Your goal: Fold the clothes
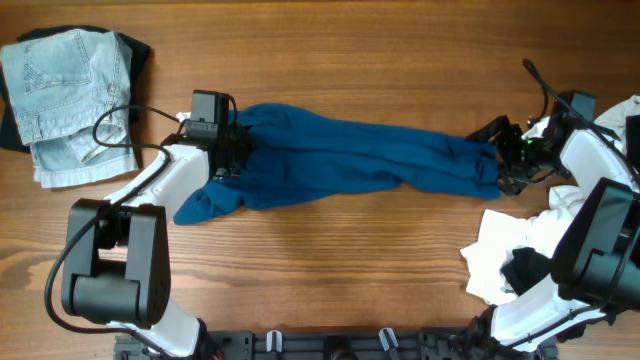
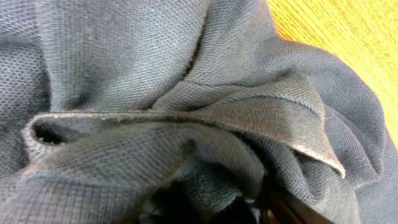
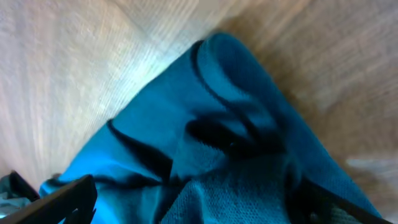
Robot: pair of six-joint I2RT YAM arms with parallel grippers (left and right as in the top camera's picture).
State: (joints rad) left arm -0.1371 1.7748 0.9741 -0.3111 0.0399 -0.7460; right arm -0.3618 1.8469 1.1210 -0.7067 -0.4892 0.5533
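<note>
The right fingers (image 3: pixel 65 198) stand spread wide, one at each lower corner of the right wrist view, released. The end of the dark blue shirt (image 3: pixel 217 93) lies bunched in the gap between them, resting on the wood. That view is blurred.

The left fingers (image 1: pixel 234 150) are buried in the other end of the shirt. In the left wrist view, gathered folds and a hem (image 2: pixel 186 118) fill nearly everything, so I cannot tell whether they are clenched on the cloth or loose.

From overhead, the shirt (image 1: pixel 350 160) lies as a long rumpled band across the middle of the tabletop (image 1: pixel 350 60), running from the left fingers to the right fingers (image 1: pixel 500 150). One lobe trails toward the near edge beside the left arm.

At the far left corner a folded pale blue denim piece (image 1: pixel 70 100) sits on a black garment (image 1: pixel 138 50). Near the right arm's base lies crumpled white cloth (image 1: pixel 495 250).
</note>
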